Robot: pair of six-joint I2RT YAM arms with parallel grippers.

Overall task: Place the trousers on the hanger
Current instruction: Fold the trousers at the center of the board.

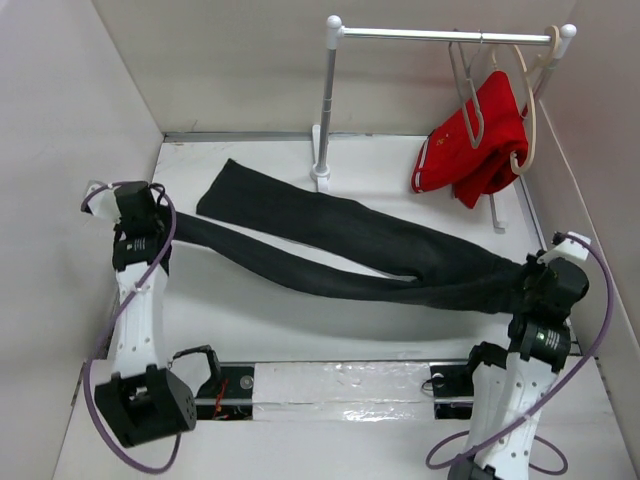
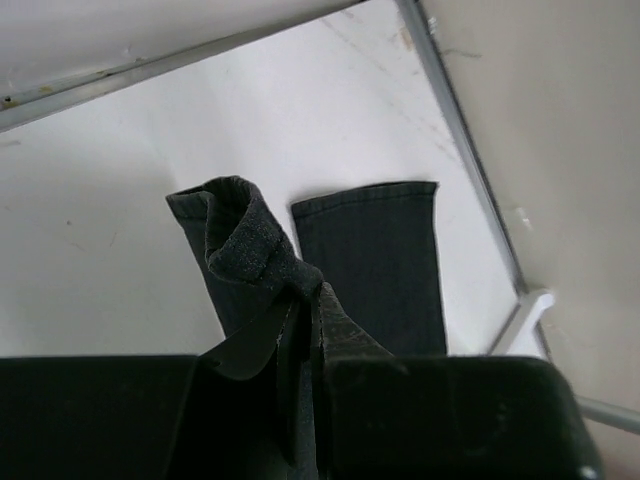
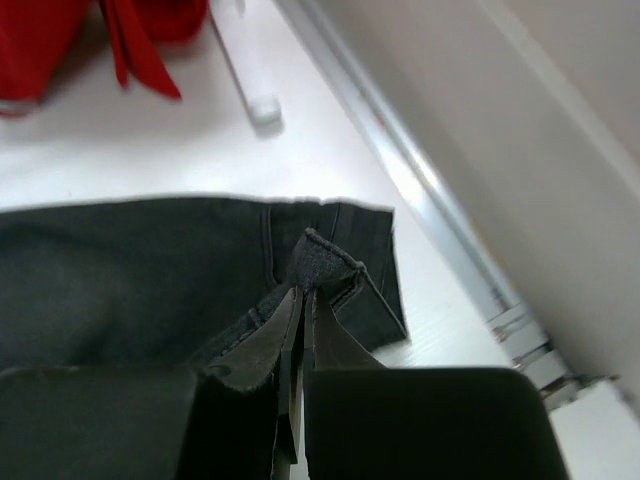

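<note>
The left gripper (image 2: 305, 310) is pinching the trousers (image 1: 340, 245) by a leg hem at the surface's (image 1: 300, 330) left edge. The right gripper (image 3: 303, 295) is clamping their waistband at the right edge, likely to fold them lengthwise, laying one leg over the other.

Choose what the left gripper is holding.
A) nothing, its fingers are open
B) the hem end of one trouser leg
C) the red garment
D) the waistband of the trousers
B: the left wrist view shows the left gripper shut on the bunched hem of one leg of the trousers, the other leg's hem lying flat beside it.
</note>
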